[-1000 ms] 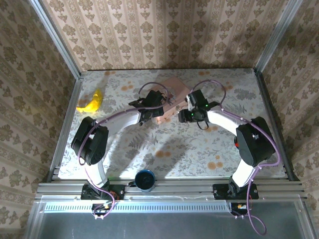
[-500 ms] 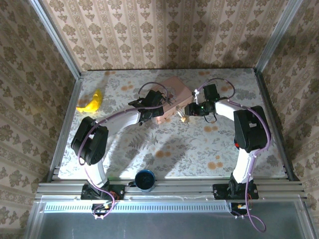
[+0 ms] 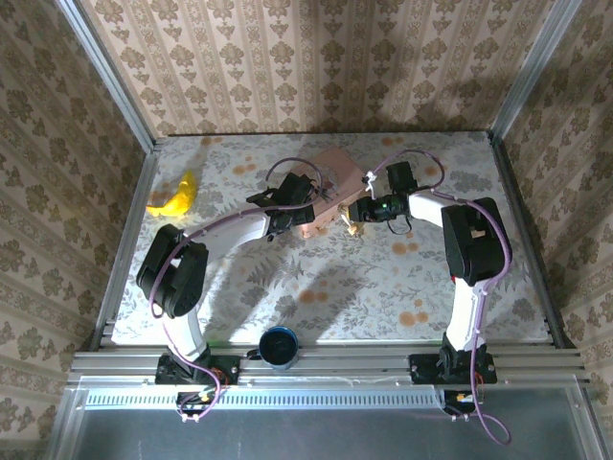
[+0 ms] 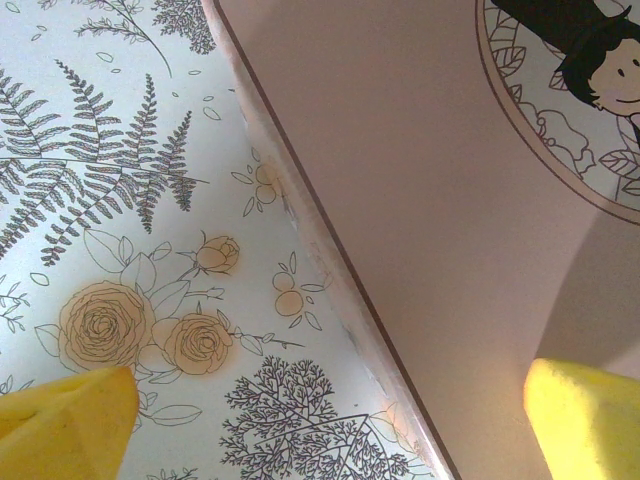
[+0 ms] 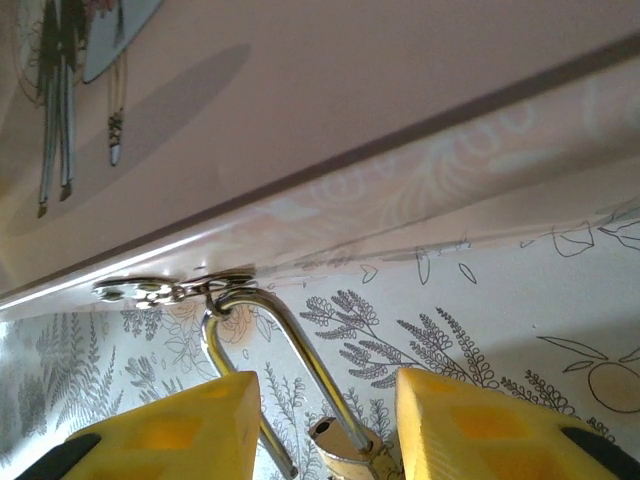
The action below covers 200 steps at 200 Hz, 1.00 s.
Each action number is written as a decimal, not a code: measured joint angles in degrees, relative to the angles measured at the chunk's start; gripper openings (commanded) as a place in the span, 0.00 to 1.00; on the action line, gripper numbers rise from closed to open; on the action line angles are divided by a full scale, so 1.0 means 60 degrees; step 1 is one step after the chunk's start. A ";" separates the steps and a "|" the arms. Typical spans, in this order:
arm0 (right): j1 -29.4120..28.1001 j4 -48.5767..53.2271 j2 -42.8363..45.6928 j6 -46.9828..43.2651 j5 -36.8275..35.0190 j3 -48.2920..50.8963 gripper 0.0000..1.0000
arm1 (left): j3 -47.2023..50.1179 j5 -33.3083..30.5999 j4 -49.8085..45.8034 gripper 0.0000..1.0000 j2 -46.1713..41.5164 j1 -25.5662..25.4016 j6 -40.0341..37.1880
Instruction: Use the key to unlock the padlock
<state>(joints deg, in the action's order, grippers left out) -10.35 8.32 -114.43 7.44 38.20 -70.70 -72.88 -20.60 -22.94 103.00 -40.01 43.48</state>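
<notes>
The padlock hung at the near edge of the pink picture box. Its steel shackle was threaded through the small metal hasp on the box's lower lip, so the brass body lay on the floral table cover just beside the box wall. The right gripper was presented to that same edge with its yellow pads one to each side of the shackle — an arrangement suited to pinching the lock so that it would not swing on the hasp. Gaps showed between the pads and the shackle legs, but any contact with the body was cut off at the picture's lower border. It therefore cannot be told whether this pincer was clenched on the lock or merely straddling it. One leg of the shackle hung free outside the body. The left gripper was fully released, straddling the box's side edge with one pad over the lid and the other over the table cover. Its judged purpose was to brace the light box against sliding while the lock was worked. The task was judged to be at the removal stage — the unlocking itself already done.
</notes>
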 measured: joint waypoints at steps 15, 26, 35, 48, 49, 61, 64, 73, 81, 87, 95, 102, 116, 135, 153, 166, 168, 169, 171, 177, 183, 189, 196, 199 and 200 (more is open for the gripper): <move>0.0000 0.0004 -0.0055 0.0000 0.0000 -0.0036 0.41 | 0.0000 0.0015 0.0000 1.00 0.0000 0.0007 -0.0004; 0.0000 0.0004 -0.0098 0.0004 -0.0004 -0.0102 0.40 | 0.0000 0.0029 0.0000 1.00 0.0000 0.0007 0.0000; 0.0000 0.0004 -0.0138 0.0004 -0.0004 -0.0171 0.40 | 0.0000 0.0040 0.0000 1.00 0.0000 0.0011 0.0000; 0.0000 0.0015 -0.0200 0.0004 0.0000 -0.0284 0.40 | 0.0000 0.0051 0.0000 1.00 0.0000 0.0025 0.0000; 0.0000 0.0015 -0.0204 0.0004 0.0000 -0.0288 0.40 | 0.0000 0.0055 0.0000 1.00 0.0000 0.0025 -0.0004; 0.0000 0.0040 -0.0255 0.0004 -0.0004 -0.0382 0.40 | 0.0000 0.0080 0.0000 1.00 0.0000 0.0036 0.0000; 0.0000 0.0047 -0.0270 0.0004 0.0000 -0.0401 0.40 | 0.0000 0.0087 0.0000 1.00 0.0000 0.0040 0.0000; 0.0000 0.0066 -0.0291 0.0004 -0.0004 -0.0441 0.40 | 0.0000 0.0113 0.0004 1.00 0.0000 0.0044 0.0000; 0.0000 0.0102 -0.0299 0.0004 -0.0004 -0.0459 0.39 | 0.0000 0.0120 0.0004 1.00 0.0000 0.0051 0.0000; 0.0000 0.0113 -0.0299 0.0004 -0.0004 -0.0459 0.39 | 0.0000 0.0124 0.0000 1.00 0.0000 0.0051 0.0000; 0.0000 0.0127 -0.0299 0.0004 -0.0004 -0.0459 0.39 | 0.0000 0.0138 0.0004 1.00 0.0000 0.0051 0.0000; 0.0000 0.0146 -0.0299 0.0004 -0.0004 -0.0463 0.39 | 0.0000 0.0146 0.0004 1.00 0.0000 0.0051 0.0000; -0.0004 0.0149 -0.0299 0.0004 -0.0004 -0.0463 0.40 | 0.0000 0.0146 0.0004 1.00 0.0000 0.0051 0.0000; -0.0004 0.0149 -0.0299 0.0007 -0.0004 -0.0459 0.41 | 0.0000 0.0149 0.0004 1.00 0.0000 0.0055 0.0000; -0.0004 0.0168 -0.0299 0.0011 -0.0015 -0.0459 0.42 | 0.0000 0.0149 0.0004 1.00 0.0000 0.0055 0.0000; -0.0029 0.0222 -0.0299 0.0004 -0.0076 -0.0459 0.42 | 0.0000 0.0149 0.0004 1.00 0.0000 0.0055 0.0000; -0.0033 0.0226 -0.0299 0.0000 -0.0076 -0.0459 0.42 | 0.0000 0.0149 0.0004 1.00 0.0000 0.0055 0.0000; -0.0033 0.0233 -0.0299 0.0000 -0.0080 -0.0459 0.42 | 0.0000 0.0149 0.0004 1.00 0.0000 0.0055 0.0000; -0.0040 0.0262 -0.0299 0.0000 -0.0106 -0.0459 0.42 | 0.0000 0.0149 0.0004 1.00 0.0000 0.0055 0.0000; -0.0069 0.0313 -0.0299 -0.0004 -0.0153 -0.0459 0.42 | 0.0000 0.0149 0.0004 1.00 0.0000 0.0055 0.0000; -0.0080 0.0379 -0.0299 -0.0004 -0.0215 -0.0459 0.42 | 0.0000 0.0153 0.0004 1.00 0.0000 0.0055 0.0000; -0.0095 0.0441 -0.0299 -0.0004 -0.0284 -0.0459 0.42 | 0.0000 0.0153 0.0004 1.00 0.0000 0.0055 0.0000; -0.0117 0.0528 -0.0299 -0.0004 -0.0339 -0.0459 0.42 | 0.0000 0.0153 0.0004 1.00 0.0000 0.0055 0.0000; -0.0120 0.0557 -0.0299 -0.0007 -0.0361 -0.0459 0.42 | 0.0000 0.0153 0.0004 1.00 0.0000 0.0055 0.0000; -0.0127 0.0572 -0.0299 -0.0015 -0.0372 -0.0459 0.42 | 0.0000 0.0153 0.0004 1.00 0.0000 0.0055 0.0000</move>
<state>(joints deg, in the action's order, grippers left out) -11.11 11.75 -116.22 7.35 35.97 -73.45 -72.88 -19.68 -22.92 103.00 -39.68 43.48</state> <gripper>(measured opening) 0.419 0.999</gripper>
